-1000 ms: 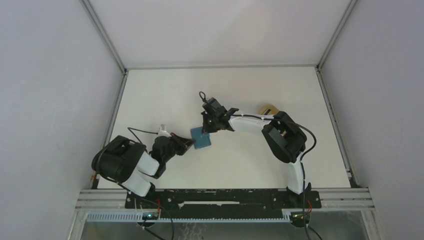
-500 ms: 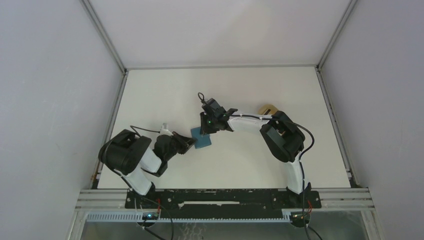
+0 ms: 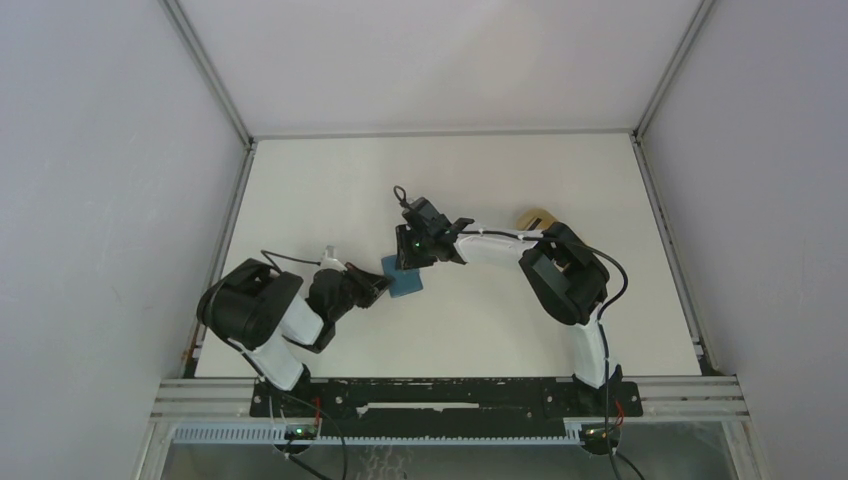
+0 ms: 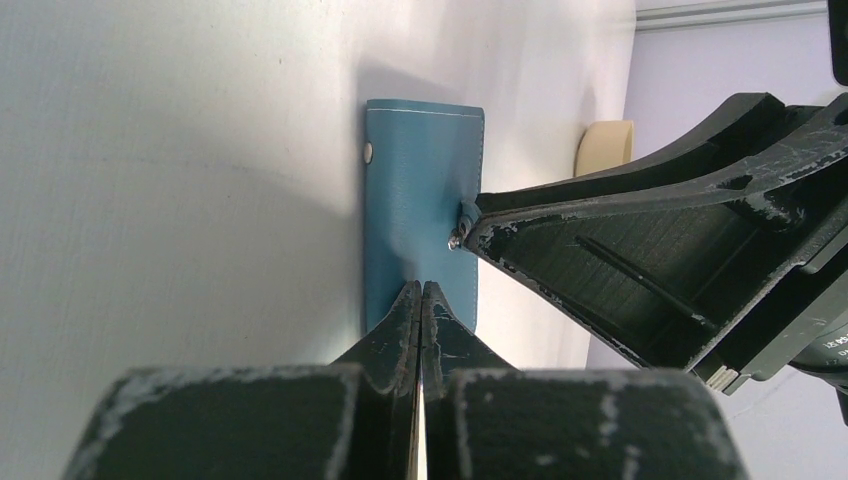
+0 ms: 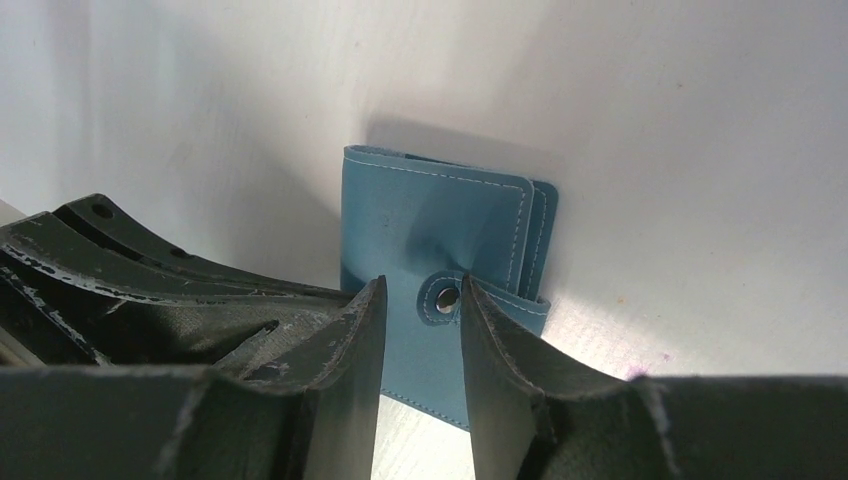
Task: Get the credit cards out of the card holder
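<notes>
Right wrist only — right jaws parted astride snap tab (image 5: pixel 447 297); left jaws closed at card holder (image 5: pixel 430 220).

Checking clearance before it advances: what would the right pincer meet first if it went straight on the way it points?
Most likely the small snap tab of the teal-blue folding card holder, which sits just ahead between the right pincer's open jaws. How much gap remains is unclear.

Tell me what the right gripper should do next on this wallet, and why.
Probably close the right gripper on the snap tab and peel it up. Its jaws stand open astride the tab, the card holder lies folded, and the shut left gripper sits at its edge, likely steadying it.
</notes>
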